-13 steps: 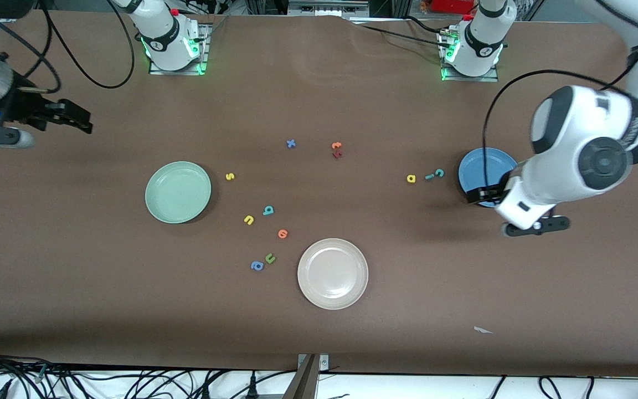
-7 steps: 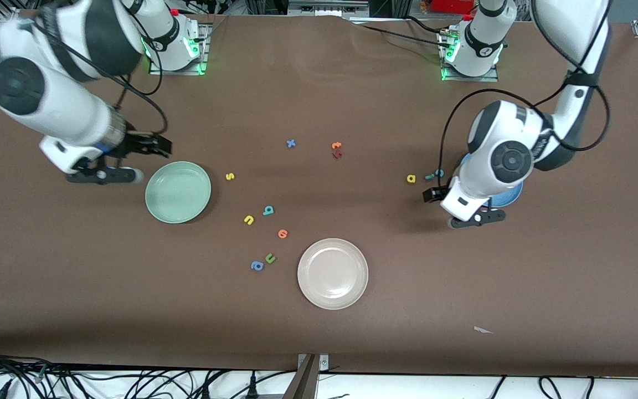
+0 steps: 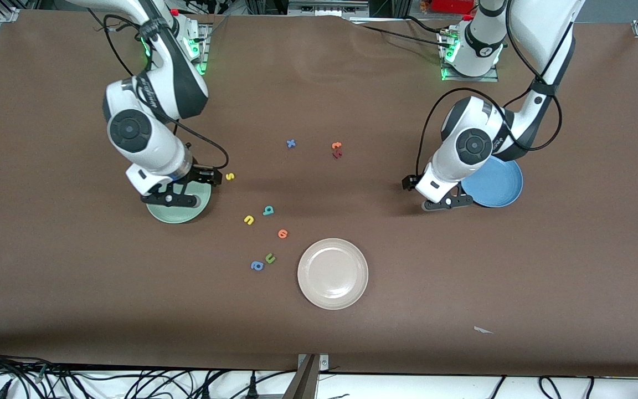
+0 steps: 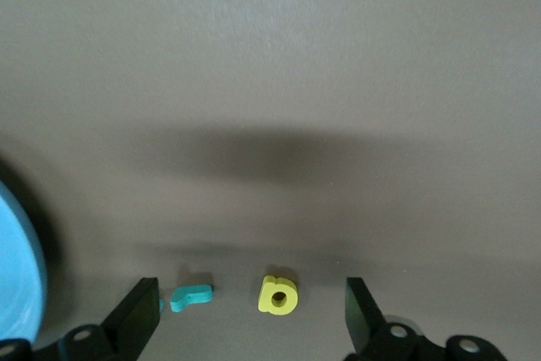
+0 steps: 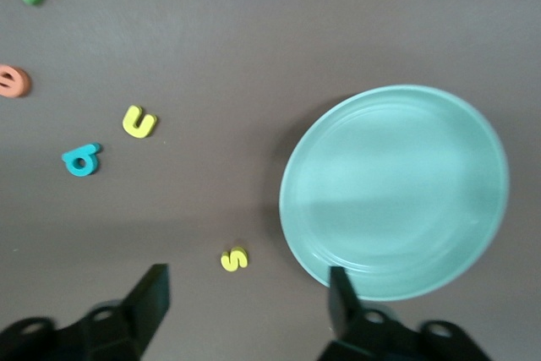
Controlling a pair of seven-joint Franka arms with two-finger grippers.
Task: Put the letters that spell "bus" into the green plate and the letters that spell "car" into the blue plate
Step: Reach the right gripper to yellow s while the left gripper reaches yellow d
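Both arms inward over brown table (image 3: 463,277)

**One high camera facing the arms, two close wrist cameras looking down**

The front view looks down from high across the table (image 3: 463,277), facing both arm bases along its top edge, and takes in the whole tabletop. The right wrist view looks down from close above the green plate (image 5: 395,190) and yellow "s" (image 5: 234,259), which the front view also shows. The left wrist view sits lower still, sharing the blue plate (image 4: 17,276) with the front view
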